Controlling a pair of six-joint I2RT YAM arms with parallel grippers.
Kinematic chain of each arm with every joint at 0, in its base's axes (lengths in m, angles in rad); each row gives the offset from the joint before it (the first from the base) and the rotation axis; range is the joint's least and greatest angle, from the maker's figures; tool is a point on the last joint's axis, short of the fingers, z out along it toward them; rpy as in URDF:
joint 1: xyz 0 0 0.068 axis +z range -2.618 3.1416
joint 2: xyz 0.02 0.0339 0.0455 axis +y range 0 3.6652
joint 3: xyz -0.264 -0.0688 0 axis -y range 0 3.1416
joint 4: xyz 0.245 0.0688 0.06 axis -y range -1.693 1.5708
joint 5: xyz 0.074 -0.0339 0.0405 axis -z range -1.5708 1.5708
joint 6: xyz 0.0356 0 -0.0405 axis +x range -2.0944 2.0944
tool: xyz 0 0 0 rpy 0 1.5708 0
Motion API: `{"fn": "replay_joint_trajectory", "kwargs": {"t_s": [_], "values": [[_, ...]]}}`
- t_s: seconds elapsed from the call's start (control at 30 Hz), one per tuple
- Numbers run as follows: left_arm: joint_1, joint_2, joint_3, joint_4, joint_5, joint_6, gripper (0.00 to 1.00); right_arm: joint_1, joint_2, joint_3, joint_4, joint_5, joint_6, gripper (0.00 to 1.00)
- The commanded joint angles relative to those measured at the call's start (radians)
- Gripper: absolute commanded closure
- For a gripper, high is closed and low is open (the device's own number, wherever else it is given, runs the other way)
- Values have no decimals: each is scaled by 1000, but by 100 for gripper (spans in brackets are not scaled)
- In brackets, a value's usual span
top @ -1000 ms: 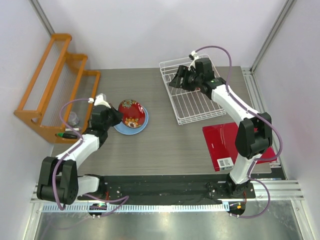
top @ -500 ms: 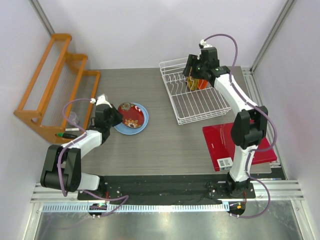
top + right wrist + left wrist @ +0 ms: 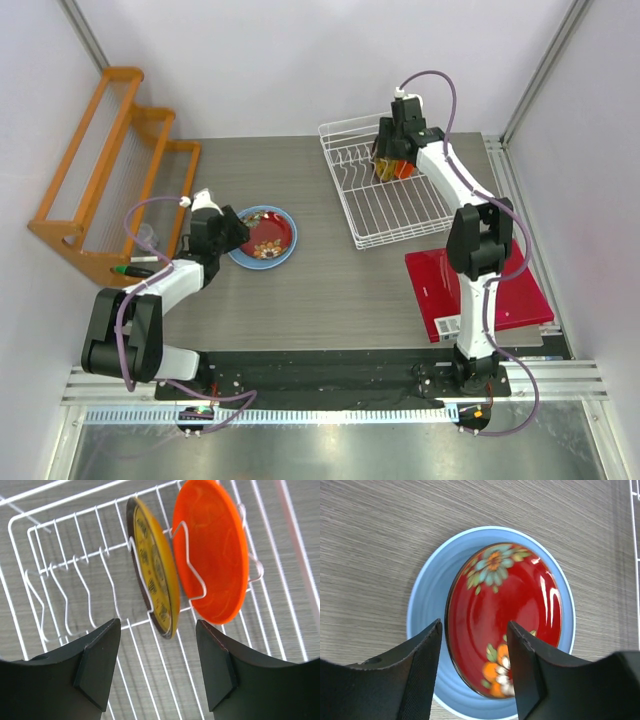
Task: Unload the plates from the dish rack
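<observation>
The dark red floral plate lies flat inside the larger light blue plate on the table's left part. My left gripper is open at the near-left edge of this stack, its fingers apart over the red plate's rim. In the white wire dish rack a yellow patterned plate and an orange plate stand on edge side by side. My right gripper hangs open above them, holding nothing.
An orange wooden stepped rack stands at the far left, with a small clear glass and a green pen near its front. A flat red rectangle lies at the right front, beside the right arm.
My left gripper has opened and let go of the red plate, which has dropped from tilted to flat in the blue plate. The right gripper moved right, over the upright plates.
</observation>
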Motion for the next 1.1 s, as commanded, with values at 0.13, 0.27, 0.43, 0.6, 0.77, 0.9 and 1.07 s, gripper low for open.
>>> {"fn": "replay_joint_trajectory", "kwargs": {"t_s": [0.13,0.27,0.43,0.6,0.77,0.9,1.07], "values": [[4,-82,17,0,2,16,18,-1,71,148,-5,98,-69,35],[2,-131,28,-34,16,24,17,-1,133,213,-15,104,-89,39],[2,-194,29,-50,39,17,16,-1,193,296,-28,126,-106,46],[1,-221,41,-63,47,19,16,-1,242,352,-42,147,-132,79],[2,-215,44,-53,57,13,16,4,233,352,-44,152,-138,99],[2,-208,41,-48,57,7,16,25,213,359,-35,215,-159,99],[1,-198,54,-68,60,13,16,77,164,334,7,383,-210,99]]}}
